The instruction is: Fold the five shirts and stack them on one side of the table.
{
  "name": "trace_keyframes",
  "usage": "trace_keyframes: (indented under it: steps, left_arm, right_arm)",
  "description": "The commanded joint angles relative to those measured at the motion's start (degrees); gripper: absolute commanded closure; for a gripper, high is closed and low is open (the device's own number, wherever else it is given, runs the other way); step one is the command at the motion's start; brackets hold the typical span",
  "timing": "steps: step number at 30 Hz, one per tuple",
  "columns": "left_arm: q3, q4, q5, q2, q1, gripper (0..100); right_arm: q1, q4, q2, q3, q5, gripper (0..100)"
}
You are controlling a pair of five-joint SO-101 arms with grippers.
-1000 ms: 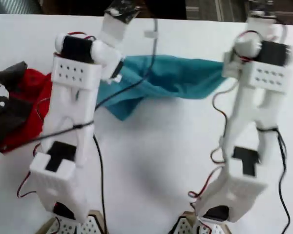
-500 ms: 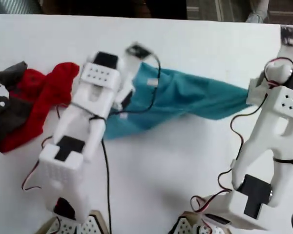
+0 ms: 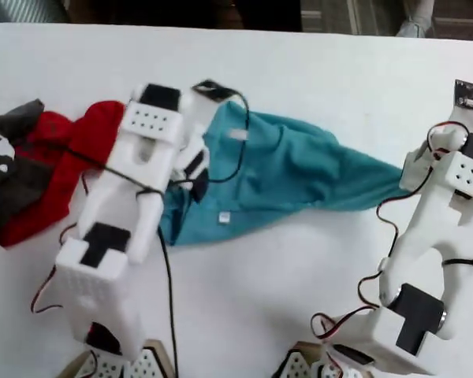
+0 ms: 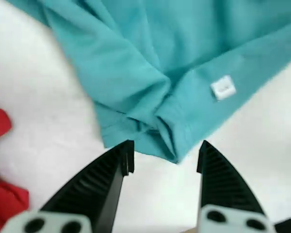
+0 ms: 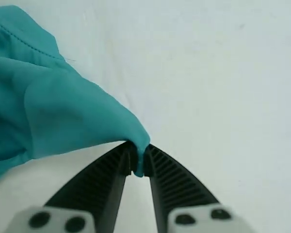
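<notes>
A teal shirt (image 3: 284,177) lies stretched across the middle of the white table (image 3: 244,283). My right gripper (image 5: 138,162) is shut on the teal shirt's (image 5: 53,111) right tip, at the table's right side (image 3: 406,177). My left gripper (image 4: 165,155) stands open just above the bunched left edge of the teal shirt (image 4: 155,82), with nothing between its fingers; a small white tag (image 4: 223,88) lies on the cloth. In the high view the left arm (image 3: 134,173) covers the shirt's left end.
A red shirt (image 3: 59,169) and a dark grey printed shirt (image 3: 4,169) lie crumpled at the table's left edge. Black and red cables (image 3: 167,268) trail from both arms over the table. The table's far edge (image 3: 236,27) runs along the back.
The right gripper has pulled the teal shirt's tip to the right, stretching the cloth. The left arm has swung down and let go of the shirt's left edge, its gripper now open over it.
</notes>
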Motion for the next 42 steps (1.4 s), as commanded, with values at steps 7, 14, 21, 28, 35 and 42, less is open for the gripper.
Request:
trace_keyframes:
  steps: [7,14,21,28,35,42]
  left_arm:
    - [-2.59,-3.25,-1.58,-0.79,10.02,77]
    - [-3.21,-5.80,-12.13,9.41,8.53,77]
    - [-3.21,-7.56,-14.33,13.27,7.65,77]
    - [-3.30,-7.56,-14.42,13.27,4.22,77]
    - [-6.90,-6.51,-18.02,13.89,3.52,77]
    - [-2.95,-6.24,-20.04,13.89,4.40,77]
  right_arm:
    - [1.36,-2.07,-2.86,0.44,0.44,97.8]
    - [3.91,-2.07,-2.86,0.44,0.53,97.8]
    - [4.18,-2.07,-2.95,0.44,0.53,97.8]
    - [4.09,-1.98,-2.95,0.44,0.53,97.8]
    - [4.00,-1.89,-2.95,0.35,0.53,97.8]
    - [4.00,-1.89,-2.95,0.18,0.44,97.8]
